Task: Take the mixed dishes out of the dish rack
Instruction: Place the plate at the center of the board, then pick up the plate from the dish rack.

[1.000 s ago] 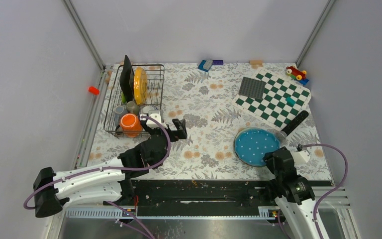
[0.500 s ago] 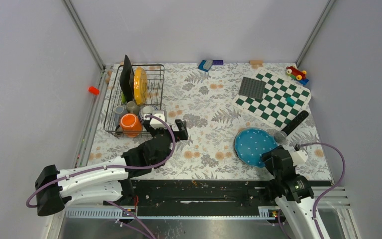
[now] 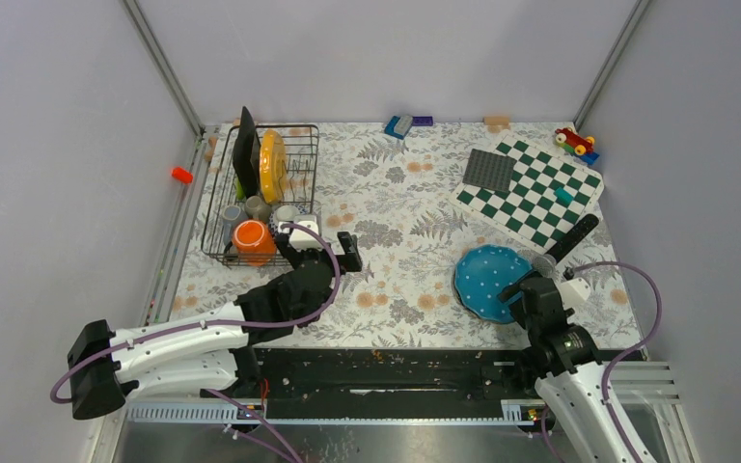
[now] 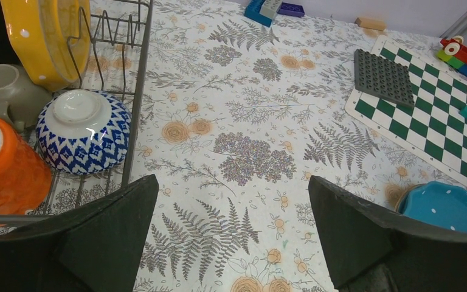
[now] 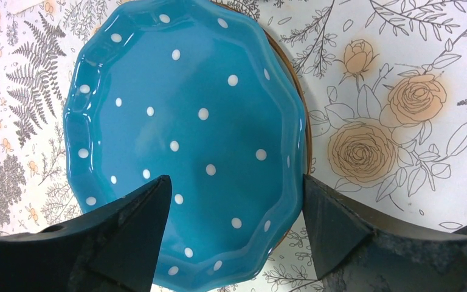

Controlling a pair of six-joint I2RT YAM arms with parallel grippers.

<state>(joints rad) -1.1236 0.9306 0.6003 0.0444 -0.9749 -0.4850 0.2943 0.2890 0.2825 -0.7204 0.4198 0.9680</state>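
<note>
Right gripper (image 5: 236, 182), jaws wide and empty, hovers over the blue dotted plate (image 5: 182, 140) lying flat at near right. The left gripper (image 4: 231, 182), fully open, hangs beside the dish rack (image 3: 299, 154), far left. Its glazed crockery looks breakable and slippery, and rims likely offer the best hold.

Left pincer (image 4: 232, 182) and right pincer (image 5: 237, 181) agape.

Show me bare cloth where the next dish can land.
Free: the middle stretch of floral cloth between the dish rack and the blue dotted plate, back to the blue blocks. Crowded: the right side, with chequered board, studded square, toy car and plate.
</note>
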